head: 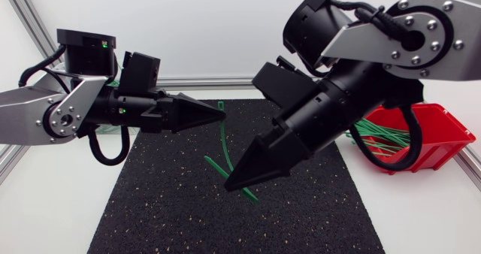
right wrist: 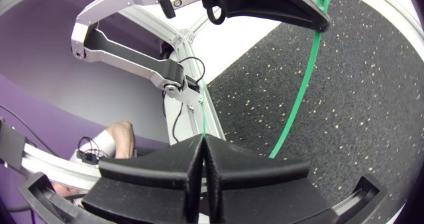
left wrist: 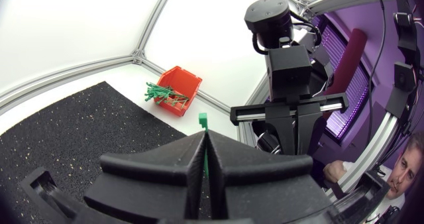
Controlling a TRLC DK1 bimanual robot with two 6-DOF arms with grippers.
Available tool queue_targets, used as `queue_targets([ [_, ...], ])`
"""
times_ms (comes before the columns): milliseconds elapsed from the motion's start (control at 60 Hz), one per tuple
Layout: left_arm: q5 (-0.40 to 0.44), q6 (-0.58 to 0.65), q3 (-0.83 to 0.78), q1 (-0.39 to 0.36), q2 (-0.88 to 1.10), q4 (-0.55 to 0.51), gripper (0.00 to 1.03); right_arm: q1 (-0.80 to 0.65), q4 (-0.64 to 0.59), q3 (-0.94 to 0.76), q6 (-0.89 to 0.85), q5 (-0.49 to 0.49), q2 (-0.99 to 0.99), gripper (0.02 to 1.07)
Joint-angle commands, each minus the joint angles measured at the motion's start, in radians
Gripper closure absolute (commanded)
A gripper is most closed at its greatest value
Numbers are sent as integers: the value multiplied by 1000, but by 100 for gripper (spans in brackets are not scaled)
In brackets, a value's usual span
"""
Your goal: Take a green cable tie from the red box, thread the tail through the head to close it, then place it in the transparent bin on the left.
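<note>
The thin green plastic cable tie [head: 223,137] is held above the black speckled mat [head: 165,201] — its head clamped in the left tool [head: 220,113], its tail pinched in the right tool [head: 230,183].

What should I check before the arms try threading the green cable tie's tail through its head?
1. Left gripper shut on the cable tie near its head: ok.
2. Right gripper shut on the tie: ok.
3. Tie threaded through its head: not ok, not yet.
4. Red box clear of both grippers: ok.
5. Transparent bin ready: cannot tell, not visible.
</note>
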Motion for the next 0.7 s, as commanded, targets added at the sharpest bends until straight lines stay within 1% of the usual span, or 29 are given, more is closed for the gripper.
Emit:
queue_targets([
  [0, 10, -105, -47, -2, -16, 59, 100, 2, 6, 13, 140, -16, -7, 102],
  [100, 32, -263, -80, -5, -26, 192, 100, 18, 8, 39, 253, -31, -9, 102],
  [133, 32, -294, -94, -8, -45, 218, 100, 15, 9, 42, 292, -34, -12, 102],
  [200, 32, -340, -117, -17, -81, 238, 100, 2, 65, 26, 393, -59, -25, 102],
  [300, 30, -363, -157, -25, -130, 241, 100, -3, 69, 33, 480, -61, -28, 102],
  [383, 29, -362, -201, -29, -161, 241, 100, -8, 14, 26, 539, -73, -21, 102],
  [467, 18, -360, -238, -42, -177, 243, 100, -8, 8, 10, 585, -73, -30, 102],
  [550, 6, -366, -272, -57, -179, 246, 100, -8, 15, -13, 646, -76, -48, 102],
  [683, -11, -368, -312, -74, -193, 281, 100, -29, 43, -65, 744, -114, -76, 101],
])
